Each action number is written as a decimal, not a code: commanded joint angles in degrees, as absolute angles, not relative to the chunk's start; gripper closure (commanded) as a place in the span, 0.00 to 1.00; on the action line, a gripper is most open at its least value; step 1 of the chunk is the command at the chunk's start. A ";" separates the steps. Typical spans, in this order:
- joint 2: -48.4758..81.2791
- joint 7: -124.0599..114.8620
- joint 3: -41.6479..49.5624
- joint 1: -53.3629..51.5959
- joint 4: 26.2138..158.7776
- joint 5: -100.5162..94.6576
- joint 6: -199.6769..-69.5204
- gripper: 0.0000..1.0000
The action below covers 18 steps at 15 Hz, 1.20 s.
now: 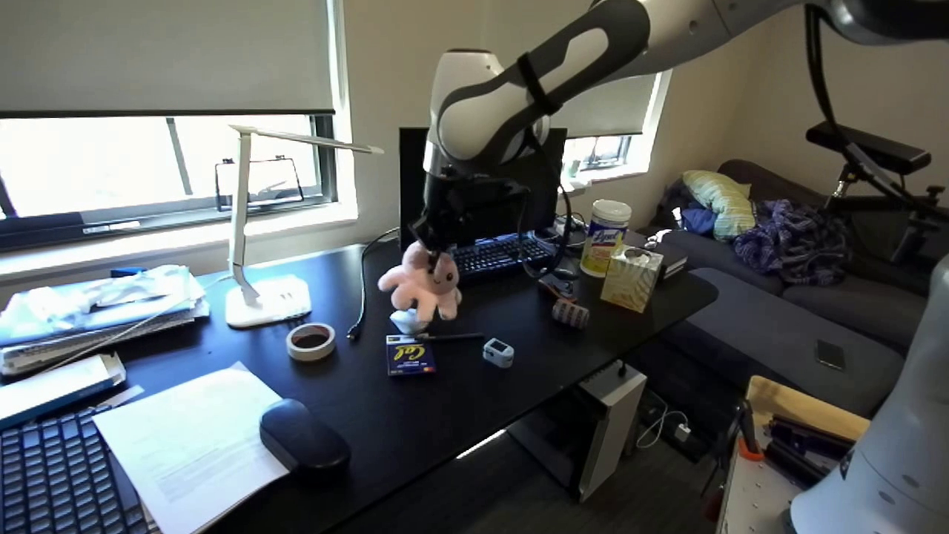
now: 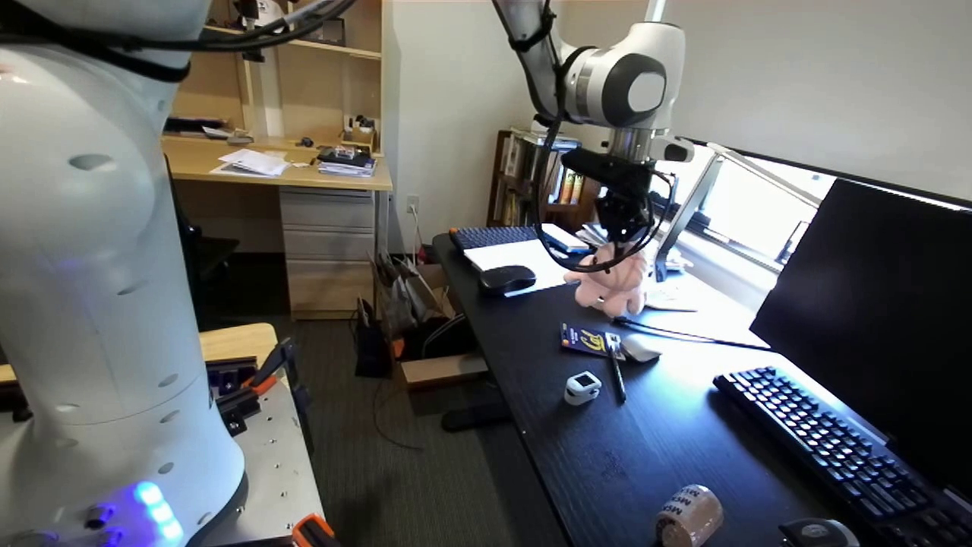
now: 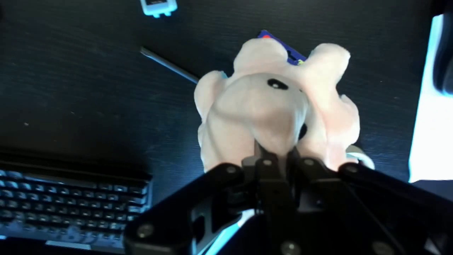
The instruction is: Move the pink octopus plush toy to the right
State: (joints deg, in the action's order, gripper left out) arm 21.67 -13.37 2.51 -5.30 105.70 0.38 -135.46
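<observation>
The pink octopus plush toy hangs from my gripper above the black desk. It shows in an exterior view with its stubby legs hanging down. In the wrist view the plush toy faces sideways with its dark eyes visible. The two fingers of my gripper pinch a fold of its head, with fabric bulging between them. The fingertips are partly sunk in the plush. The gripper also shows above the toy, with a black cable loop in front.
Near the toy lie a blue Cal card, a dark pen, a small white object, a white oximeter and a tape roll. A lamp, a monitor, a keyboard and a wipes canister stand around.
</observation>
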 commanded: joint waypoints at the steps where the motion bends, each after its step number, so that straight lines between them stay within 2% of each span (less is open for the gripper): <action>1: 15.94 -14.10 3.90 0.03 111.53 5.32 -136.03 0.97; 5: 15.09 -8.01 4.58 5.91 111.98 12.02 -137.53 0.97; 6: 16.80 -11.10 5.35 4.48 109.79 8.49 -135.73 0.91; 9: 16.66 -9.38 5.39 5.93 109.85 10.25 -135.86 0.91; 10: 16.66 -9.37 5.20 5.83 109.90 10.39 -135.95 0.97; 18: 27.16 -27.66 11.89 6.66 98.71 7.62 -131.85 0.98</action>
